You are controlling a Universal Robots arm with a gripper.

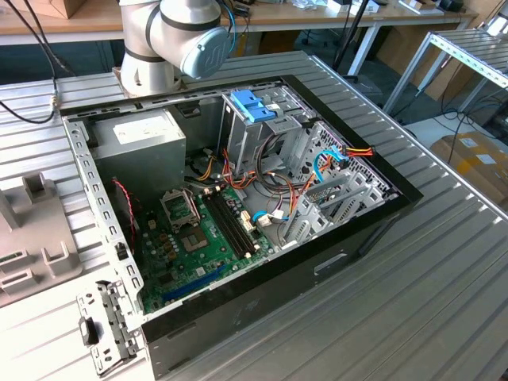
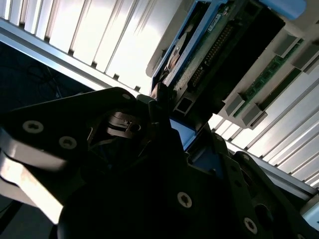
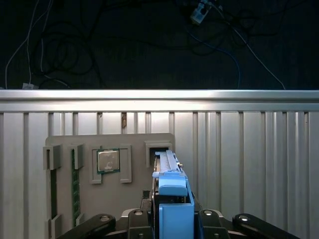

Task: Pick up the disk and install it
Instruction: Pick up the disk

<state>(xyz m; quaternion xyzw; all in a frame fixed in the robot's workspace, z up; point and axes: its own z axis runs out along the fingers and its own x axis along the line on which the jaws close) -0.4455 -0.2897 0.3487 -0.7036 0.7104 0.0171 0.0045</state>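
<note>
One computer case (image 1: 262, 262), open, and inside it one power-supply box (image 1: 147, 143) and one motherboard (image 1: 198, 254). One robot arm (image 1: 175, 40) too. One grey tray (image 3: 134, 191), one processor chip (image 3: 108, 161) in it, one disk (image 3: 166, 160), one blue carrier (image 3: 175, 211).

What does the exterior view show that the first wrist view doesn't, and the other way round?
Exterior view: the open computer case, its motherboard and the power supply. First wrist view: the disk, seen edge-on at the grey tray, and a processor chip in it. Both: the ribbed table and that tray.
</note>
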